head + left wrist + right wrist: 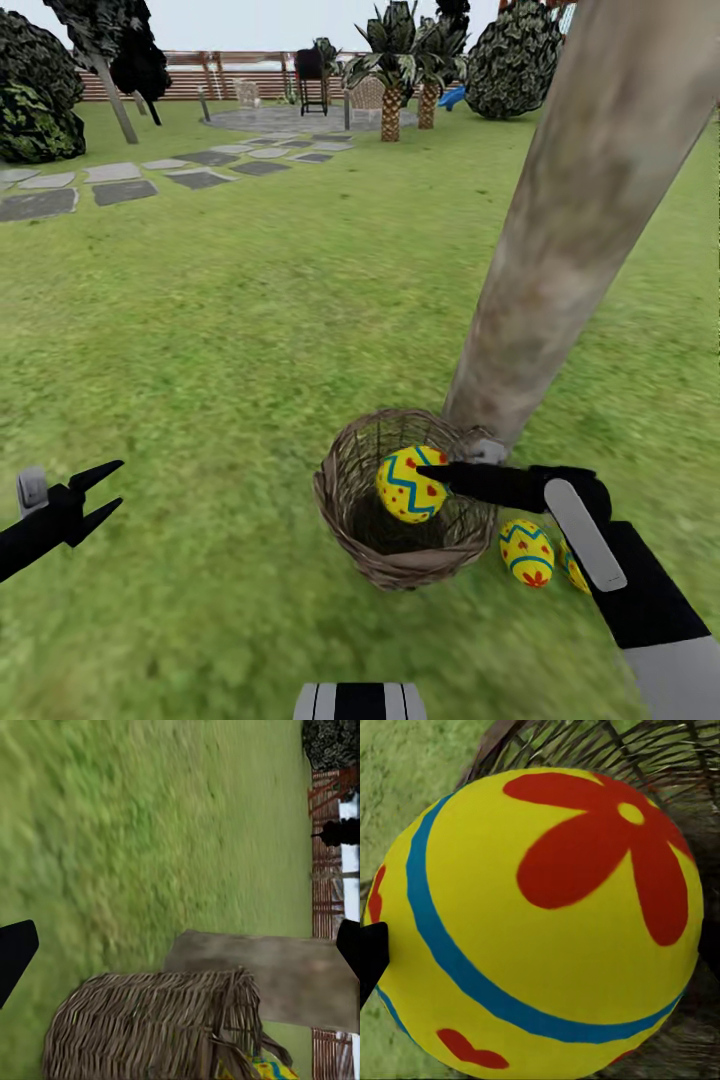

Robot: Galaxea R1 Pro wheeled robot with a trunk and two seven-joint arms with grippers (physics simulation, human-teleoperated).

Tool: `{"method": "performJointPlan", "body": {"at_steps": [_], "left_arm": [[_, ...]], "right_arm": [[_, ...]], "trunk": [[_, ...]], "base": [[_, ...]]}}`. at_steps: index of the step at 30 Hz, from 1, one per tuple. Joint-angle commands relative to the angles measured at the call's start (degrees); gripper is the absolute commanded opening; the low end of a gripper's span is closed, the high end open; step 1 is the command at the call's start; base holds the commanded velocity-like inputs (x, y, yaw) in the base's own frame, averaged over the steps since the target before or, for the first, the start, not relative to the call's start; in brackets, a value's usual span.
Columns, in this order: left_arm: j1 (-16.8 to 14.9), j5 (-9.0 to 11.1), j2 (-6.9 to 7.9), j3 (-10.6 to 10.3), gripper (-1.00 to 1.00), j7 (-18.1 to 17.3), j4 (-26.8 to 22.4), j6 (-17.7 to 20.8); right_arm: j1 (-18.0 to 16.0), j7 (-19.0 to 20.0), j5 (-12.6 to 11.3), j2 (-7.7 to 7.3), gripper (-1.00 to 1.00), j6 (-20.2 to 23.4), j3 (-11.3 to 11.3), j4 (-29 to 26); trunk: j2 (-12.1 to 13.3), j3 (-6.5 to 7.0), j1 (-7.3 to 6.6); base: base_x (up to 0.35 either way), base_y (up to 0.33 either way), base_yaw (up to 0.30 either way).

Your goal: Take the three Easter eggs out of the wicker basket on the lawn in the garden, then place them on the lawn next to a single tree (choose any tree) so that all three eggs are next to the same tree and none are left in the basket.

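The right tool [432,474] is clenched around one Easter egg [410,485], holding it just over the wicker basket [345,500], which stands on the lawn [200,350] touching the tree [560,240]. Two more eggs [526,552] lie on the grass beside the basket. The left tool [105,487] is released, well apart

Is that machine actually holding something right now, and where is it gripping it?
Yes. The right gripper holds an Easter egg over the wicker basket, its fingers pressed on the egg's opposite sides. The left gripper is open and holds nothing.
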Motion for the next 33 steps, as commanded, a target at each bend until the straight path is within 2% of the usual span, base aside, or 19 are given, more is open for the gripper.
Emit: {"method": "performJointPlan", "body": {"at_steps": [1,3,5,7,10,11,12,15,16,17,18,20,22,23,25,26,28,31,33], "left_arm": [[-0.1,-0.5,-0.02,0.1,1.0,-0.5,0.0,0.3],[-0.1,-0.5,-0.02,0.1,1.0,-0.5,0.1,0.3],[-0.1,-0.5,-0.03,0.1,1.0,-0.5,0.1,0.2],[-0.1,-0.5,-0.04,0.1,1.0,-0.5,0.1,0.2],[-0.1,-0.5,-0.02,0.1,1.0,-0.5,0.2,0.2],[-0.1,-0.5,-0.03,0.1,1.0,-0.4,0.2,0.2],[-0.1,-0.5,-0.05,0.1,1.0,-0.4,0.2,0.2],[-0.1,-0.5,-0.09,0.1,1.0,-0.4,0.2,0.2],[-0.1,-0.5,-0.06,0.1,1.0,-0.4,0.2,0.2],[-0.1,-0.5,-0.06,0.1,1.0,-0.4,0.2,0.2],[-0.1,-0.5,-0.06,0.1,1.0,-0.4,0.2,0.2],[-0.1,-0.5,-0.09,0.1,1.0,-0.4,0.2,0.2],[-0.1,-0.5,-0.08,0.1,1.0,-0.4,0.2,0.1],[-0.1,-0.6,-0.09,0.1,1.0,-0.4,0.3,0.1],[-0.1,-0.7,-0.1,0.0,1.0,-0.4,1.8,-0.2],[-0.1,-0.7,-0.12,0.0,1.0,-0.4,2.0,-0.3],[-0.1,-0.8,-0.2,0.0,1.0,-0.6,2.1,-0.4],[-0.1,-0.9,-1.53,0.0,1.0,-0.6,1.5,-0.4],[-0.1,-0.9,-2.13,-0.1,1.0,-0.7,0.7,-0.4]], "right_arm": [[0.4,2.6,-3.0,-1.86,-1.0,0.1,-0.1,0.0],[1.0,8.4,-7.9,-6.39,-1.0,0.1,-0.2,0.1],[1.2,12.9,-9.2,-9.75,-1.0,0.2,-0.2,0.6],[1.2,14.0,-10.0,-13.84,-1.0,0.3,-0.1,1.2],[3.4,16.4,-14.9,-22.64,-1.0,0.4,0.1,2.0],[4.6,17.2,-15.7,-28.26,-1.0,0.4,0.4,2.1],[4.8,17.3,-15.8,-31.02,-1.0,0.5,2.3,2.2],[5.0,17.4,-14.9,-41.38,-1.0,0.1,14.7,2.2],[5.0,17.3,-13.5,-43.53,-1.0,-0.3,17.1,2.4],[5.0,17.3,-9.6,-45.49,-1.0,-0.7,18.6,3.2],[5.0,17.3,-5.1,-46.18,-1.0,-0.9,19.2,4.1],[5.0,17.3,10.8,-46.76,-1.0,-1.3,19.6,7.6],[5.0,16.8,18.3,-46.58,-1.0,-3.9,19.5,11.3],[5.0,16.1,20.0,-46.27,-1.0,-6.0,19.5,13.5],[5.0,8.9,24.1,-40.97,-1.0,-12.7,19.1,21.7],[5.0,2.8,24.8,-37.64,-1.0,-14.6,18.0,24.5],[4.9,-10.4,25.4,-32.84,-1.0,-18.0,13.7,27.0],[4.3,-17.3,25.9,-28.22,-1.0,-21.8,12.0,28.1],[0.0,-23.2,31.1,-22.47,-1.0,-26.1,11.8,35.4]], "trunk": [[0.0,0.19,-0.03],[0.0,0.63,-0.08],[0.1,1.07,-0.13],[0.1,1.52,-0.19],[0.1,2.18,-0.26],[0.1,2.4,-0.29],[0.1,2.63,-0.31],[0.2,3.29,-0.39],[0.2,3.51,-0.42],[0.2,3.73,-0.44],[0.2,3.95,-0.47],[0.3,4.4,-0.52],[0.3,4.84,-0.57],[0.3,5.06,-0.6],[0.3,5.28,-0.62],[0.3,5.28,-0.62],[0.3,5.28,-0.62],[0.3,5.28,-0.62],[0.3,5.28,-0.62]], "base": [[0.0,0.0,0.0],[0.0,0.0,0.0],[0.0,0.0,0.0],[0.0,0.0,0.0],[0.0,0.0,0.0],[0.0,0.0,0.0],[0.0,0.0,0.0],[0.0,0.0,0.0],[0.0,0.0,0.0],[0.0,0.0,0.0],[0.0,0.0,0.0],[0.0,0.0,0.0],[0.0,0.0,0.0],[0.0,0.0,0.0],[0.0,0.0,0.0],[0.0,0.0,0.0],[0.0,0.0,0.0],[0.0,0.0,0.0],[0.0,0.0,0.0]]}}
